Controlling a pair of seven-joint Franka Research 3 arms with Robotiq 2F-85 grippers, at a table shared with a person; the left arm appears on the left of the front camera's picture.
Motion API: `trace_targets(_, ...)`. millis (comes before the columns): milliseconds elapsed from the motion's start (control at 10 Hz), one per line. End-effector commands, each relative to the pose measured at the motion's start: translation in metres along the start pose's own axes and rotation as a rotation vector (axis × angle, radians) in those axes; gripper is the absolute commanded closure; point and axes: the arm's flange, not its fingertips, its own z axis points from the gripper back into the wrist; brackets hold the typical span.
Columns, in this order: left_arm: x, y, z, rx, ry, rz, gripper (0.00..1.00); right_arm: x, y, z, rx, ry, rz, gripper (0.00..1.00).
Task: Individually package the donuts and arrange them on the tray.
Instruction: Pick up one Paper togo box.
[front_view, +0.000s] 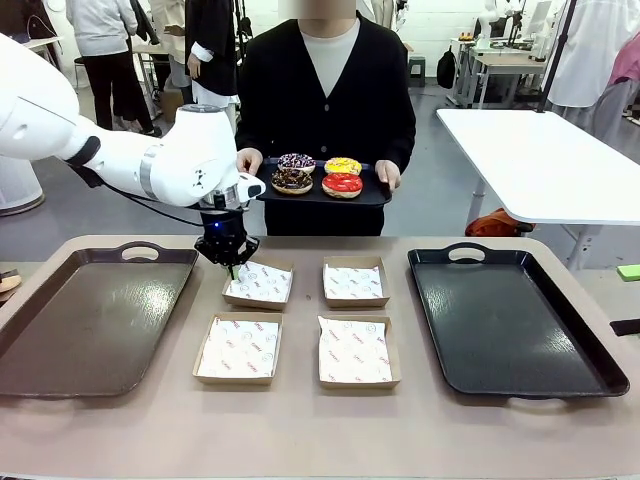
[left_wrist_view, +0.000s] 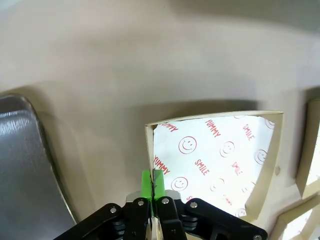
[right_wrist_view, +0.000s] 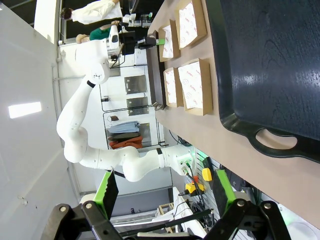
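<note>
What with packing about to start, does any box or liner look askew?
The far-left box sits turned out of line with the box beside it, and its liner lies crooked inside. The left claw is shut on its wall, which may explain it.

The left arm (front_view: 150, 165) and its closed left gripper (front_view: 230, 262) stand over the far-left box (front_view: 258, 284), the three other boxes (front_view: 354, 282) lie uncovered with narrow gaps between, and bare table (front_view: 300, 425) runs along the near edge.

White rounded left arm (front_view: 150, 165), black cable (front_view: 150, 205) beneath, black tool (front_view: 232, 268) with green pads (left_wrist_view: 146, 182).
</note>
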Motion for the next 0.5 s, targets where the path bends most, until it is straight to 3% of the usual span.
trace_targets(0,-0.017,0.000,0.046,-0.039,0.028,0.034,1.00,0.000,0.000,0.000,0.007,0.002,0.003,0.00)
trace_targets(400,-0.042,0.006,0.134,-0.023,-0.039,0.041,1.00,0.000,0.000,0.000,0.007,0.002,0.003,0.00)
